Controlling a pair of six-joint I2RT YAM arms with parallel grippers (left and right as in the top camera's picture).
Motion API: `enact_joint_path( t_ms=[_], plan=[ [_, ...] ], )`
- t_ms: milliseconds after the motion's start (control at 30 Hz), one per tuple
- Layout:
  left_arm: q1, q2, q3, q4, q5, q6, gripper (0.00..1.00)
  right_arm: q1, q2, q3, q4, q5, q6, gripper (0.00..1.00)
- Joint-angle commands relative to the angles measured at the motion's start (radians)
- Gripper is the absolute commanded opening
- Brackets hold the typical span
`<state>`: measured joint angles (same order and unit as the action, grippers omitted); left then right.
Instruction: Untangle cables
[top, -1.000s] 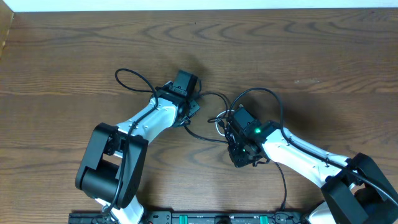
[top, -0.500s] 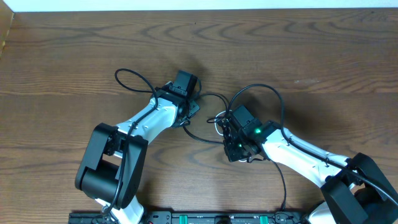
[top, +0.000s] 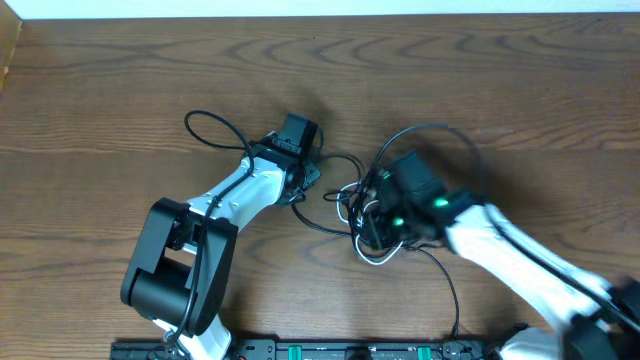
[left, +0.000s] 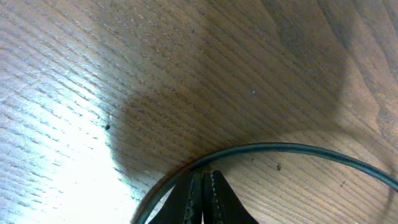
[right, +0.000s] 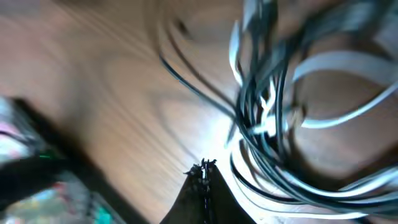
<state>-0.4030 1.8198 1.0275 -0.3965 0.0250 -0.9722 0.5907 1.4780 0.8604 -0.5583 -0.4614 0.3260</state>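
**Left gripper** (left: 203, 177): the fingers are together. Their tips meet right at a black cable (left: 280, 148) that arcs across the wrist view. The cable appears to be pinched between them, low over the table (left: 93, 93).

**Right gripper** (right: 204, 167): the fingers are likewise pressed together. This wrist view is smeared, so it cannot be told whether a strand is caught at the tips. The tangle (right: 264, 118) lies just beyond the tips and to their right, with black strands crossing a white cable (right: 339, 62).

**Overhead view:** the tangle sits near mid-table between the two arms, partly hidden under the right wrist, which is blurred. The black cable runs out of the tangle leftward to the left gripper. A loop of the white cable shows at the tangle's near edge, on the side toward the robot's base. Another stretch of black cable runs from the tangle toward the robot's base.

**Progress (judged):** the task is at an early stage. No cord lies separate yet, and the black and white strands are still looped through one another in a single clump. At most one black strand is drawn partly out toward the left. Nearly all the work remains: each cord has to be freed from the clump in turn and laid well apart from the others.

**Position relative to the grippers:** the tangle is near the right fingertips and well apart from the left ones. Only the one black cable links it to the left gripper.
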Motion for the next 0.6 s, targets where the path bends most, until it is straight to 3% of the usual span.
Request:
enact_joint_path(
  t_ms=[0, 100, 200, 333, 400, 567],
  plan=[
    [0.005, -0.004, 0.004, -0.018, -0.010, -0.013, 0.09, -0.077, -0.180, 0.023, -0.011, -0.017, -0.032, 0.01],
    [0.005, -0.004, 0.004, -0.018, -0.010, -0.013, 0.09, -0.066, -0.161, -0.042, -0.016, 0.088, 0.019, 0.01],
    [0.005, -0.004, 0.004, -0.022, -0.010, -0.013, 0.09, -0.039, -0.122, -0.086, -0.019, 0.034, 0.017, 0.01],
    [0.005, -0.004, 0.004, -0.022, -0.014, -0.013, 0.09, 0.001, -0.110, -0.089, -0.035, -0.033, 0.012, 0.20],
    [0.005, -0.004, 0.004, -0.023, -0.014, -0.013, 0.09, 0.027, -0.109, -0.090, -0.069, -0.019, -0.080, 0.30],
    [0.005, -0.004, 0.004, -0.022, -0.014, -0.013, 0.09, 0.106, -0.098, -0.140, -0.073, 0.156, -0.160, 0.34]
  ],
)
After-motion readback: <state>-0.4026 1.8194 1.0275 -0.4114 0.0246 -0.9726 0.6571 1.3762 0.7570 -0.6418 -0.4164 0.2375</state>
